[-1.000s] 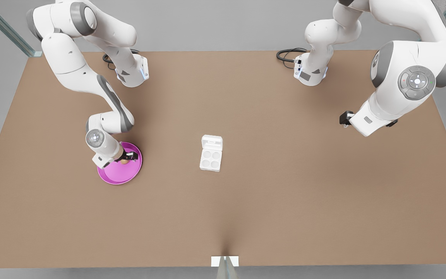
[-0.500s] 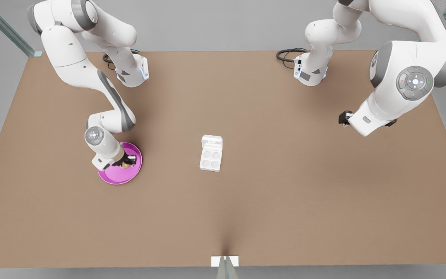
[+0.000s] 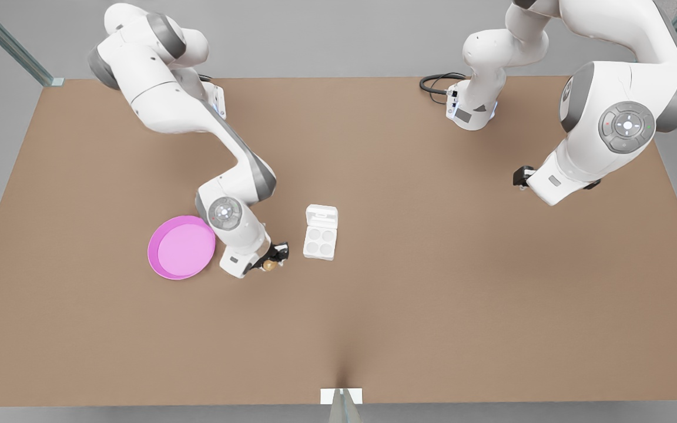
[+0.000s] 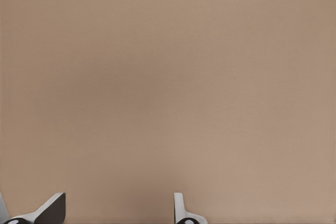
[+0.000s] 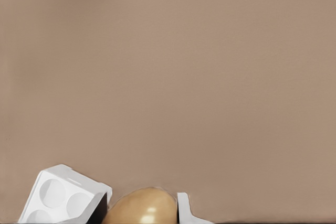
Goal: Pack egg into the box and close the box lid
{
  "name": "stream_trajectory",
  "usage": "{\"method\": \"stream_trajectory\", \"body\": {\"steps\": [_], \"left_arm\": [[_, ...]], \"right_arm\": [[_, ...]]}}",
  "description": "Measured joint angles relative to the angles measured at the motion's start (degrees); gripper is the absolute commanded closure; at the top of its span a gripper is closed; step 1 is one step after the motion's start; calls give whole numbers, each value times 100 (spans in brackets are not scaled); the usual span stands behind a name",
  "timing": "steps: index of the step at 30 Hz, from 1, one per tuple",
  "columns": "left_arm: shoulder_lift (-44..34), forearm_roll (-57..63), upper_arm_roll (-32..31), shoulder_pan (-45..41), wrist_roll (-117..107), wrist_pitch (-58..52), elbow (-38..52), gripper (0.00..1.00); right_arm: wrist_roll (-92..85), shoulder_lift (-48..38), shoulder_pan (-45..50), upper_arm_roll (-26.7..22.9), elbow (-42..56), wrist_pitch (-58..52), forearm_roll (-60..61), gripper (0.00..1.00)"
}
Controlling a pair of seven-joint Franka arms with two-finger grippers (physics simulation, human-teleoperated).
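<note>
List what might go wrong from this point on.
The right end effector carries the egg between the pink plate and the box; a loose pinch might drop it on the table. Lowered off-centre, it could miss a cup or nudge the carton. The left end effector waits open.

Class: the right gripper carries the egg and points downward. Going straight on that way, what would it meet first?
Probably the bare table: the right gripper, its jaws shut on the egg, hangs short of the box. Height is unclear.

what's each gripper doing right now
right gripper: shut on the egg, beside the box.
left gripper: open, empty, waiting above the table.
</note>
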Motion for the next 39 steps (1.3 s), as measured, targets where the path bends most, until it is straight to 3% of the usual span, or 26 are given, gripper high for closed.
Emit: {"method": "stream_trajectory", "body": {"steps": [10,22,24,25,26,31,33,34,35,36,37,39], "left_arm": [[3,3,3,1,-4,-28,0,0],[29,0,6,9,-7,-49,-9,0],[30,0,6,9,-8,-55,-9,0],[32,0,6,7,-8,-64,-10,0],[37,0,6,6,-8,-71,-9,0],[75,0,6,11,-9,-112,-9,0],[85,0,6,20,-8,-123,-13,0],[96,4,6,19,-7,-165,-27,0],[97,11,4,-4,-8,-276,-32,23],[100,29,6,-160,-10,-493,-34,79],[149,35,10,-580,-31,-755,-38,79],[611,-324,5,-2290,-376,-1085,-24,79]], "right_arm": [[1690,794,1011,-256,843,-378,30,55],[3046,784,1317,-303,234,-308,-16,54],[3213,783,1320,-305,136,-306,-29,51],[3295,782,1332,-304,112,-310,-41,10],[3374,782,1363,-303,109,-316,-53,0],[3709,754,1414,-281,513,-351,-370,0],[3638,90,994,-257,734,-570,-659,0],[3474,-446,320,-281,714,-825,-584,0],[3239,-1121,-570,-305,389,-1088,-508,0],[2983,-1811,-1365,-322,-44,-1322,-391,0],[2741,-2182,-1855,-321,-193,-1550,-196,0],[2292,-2468,-2205,-324,-206,-1951,45,0]]}}
